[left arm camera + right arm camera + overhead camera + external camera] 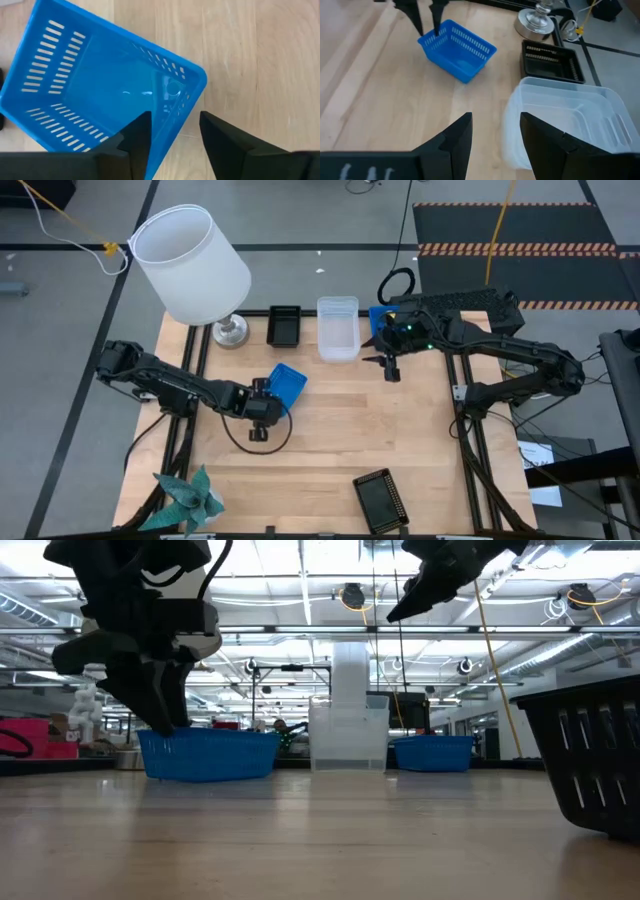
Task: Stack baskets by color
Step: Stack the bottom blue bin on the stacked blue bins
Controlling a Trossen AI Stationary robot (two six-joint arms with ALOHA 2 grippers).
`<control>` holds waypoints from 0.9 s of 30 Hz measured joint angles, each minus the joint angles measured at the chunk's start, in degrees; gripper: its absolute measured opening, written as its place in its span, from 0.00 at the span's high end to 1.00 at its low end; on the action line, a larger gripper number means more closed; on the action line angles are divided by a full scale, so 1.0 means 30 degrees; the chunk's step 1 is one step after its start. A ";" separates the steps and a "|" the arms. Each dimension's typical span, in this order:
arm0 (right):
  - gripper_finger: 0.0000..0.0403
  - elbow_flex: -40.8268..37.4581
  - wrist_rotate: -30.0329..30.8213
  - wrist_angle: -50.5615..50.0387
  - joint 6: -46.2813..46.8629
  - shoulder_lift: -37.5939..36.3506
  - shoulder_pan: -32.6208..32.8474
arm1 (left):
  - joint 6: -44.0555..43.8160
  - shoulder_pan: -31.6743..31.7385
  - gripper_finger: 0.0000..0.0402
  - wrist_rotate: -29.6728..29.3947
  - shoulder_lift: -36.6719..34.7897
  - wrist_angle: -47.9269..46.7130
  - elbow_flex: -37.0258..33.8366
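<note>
Slotted blue plastic basket (290, 384) resting mid-table on pale wood-plank table (340, 440), left hand (172, 145) parted, straddling its corner wall, right hand (495, 142) open above stacked clear baskets (338, 328) near far edge, glossy black basket (284, 326) beside them

No readable text, label, brand, number or sign shows in any view: none on the baskets, the arms, the desk or the room behind.
</note>
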 joint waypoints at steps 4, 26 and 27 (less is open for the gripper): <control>0.60 0.0000 0.0007 0.0377 -0.0015 0.0007 0.0450 | 0.0235 0.0226 0.67 0.0006 0.0000 0.0202 -0.0402; 0.60 0.0015 0.8290 0.4796 -0.0412 0.0409 0.5466 | 0.3086 0.1360 0.97 -0.1382 -0.0051 0.3583 0.1913; 0.60 0.0015 0.8682 0.5166 -0.0477 0.0518 0.5865 | 0.2896 0.1354 0.98 -0.1854 -0.0051 0.3577 0.2251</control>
